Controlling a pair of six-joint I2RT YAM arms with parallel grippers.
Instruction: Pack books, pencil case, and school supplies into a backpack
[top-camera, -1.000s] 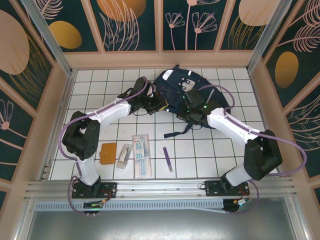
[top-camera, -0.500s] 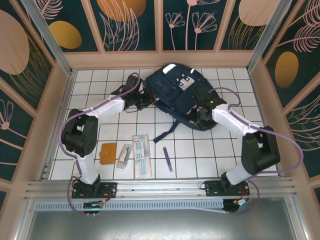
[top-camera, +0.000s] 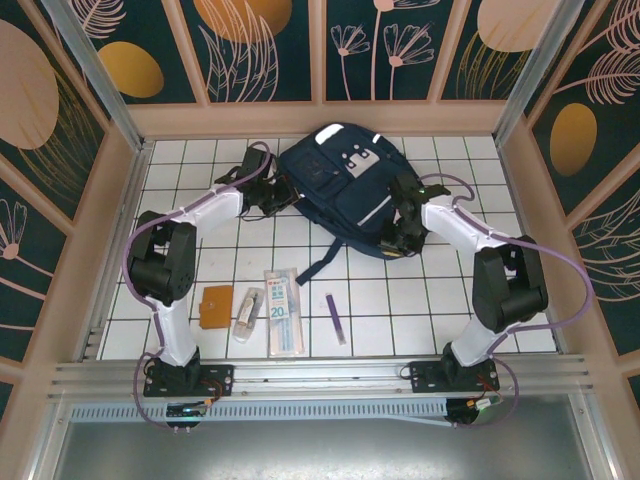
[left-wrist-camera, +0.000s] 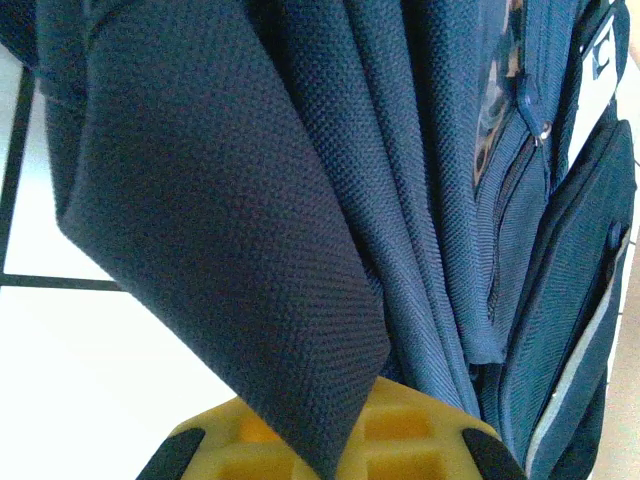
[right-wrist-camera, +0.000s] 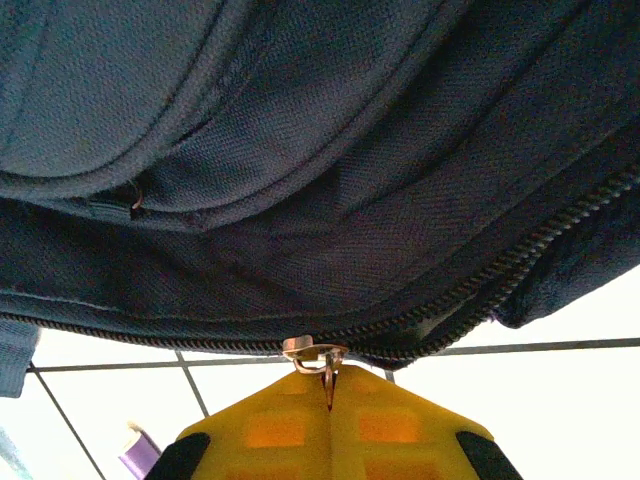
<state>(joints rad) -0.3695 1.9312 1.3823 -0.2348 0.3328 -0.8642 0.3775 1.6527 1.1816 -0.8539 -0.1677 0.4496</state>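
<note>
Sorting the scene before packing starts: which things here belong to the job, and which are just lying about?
Job: backpack, orange-brown book, greyish packet, clear pack labelled 20, purple pen.
Just surroundings: tiled table, patterned wall panels.

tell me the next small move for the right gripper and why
Probably slide the pull along the zipper with the right gripper while the left gripper holds the backpack. The right is shut on the metal pull, the zipper looks open there, the left pinches a fabric fold, and the pen lies unpacked.
</note>
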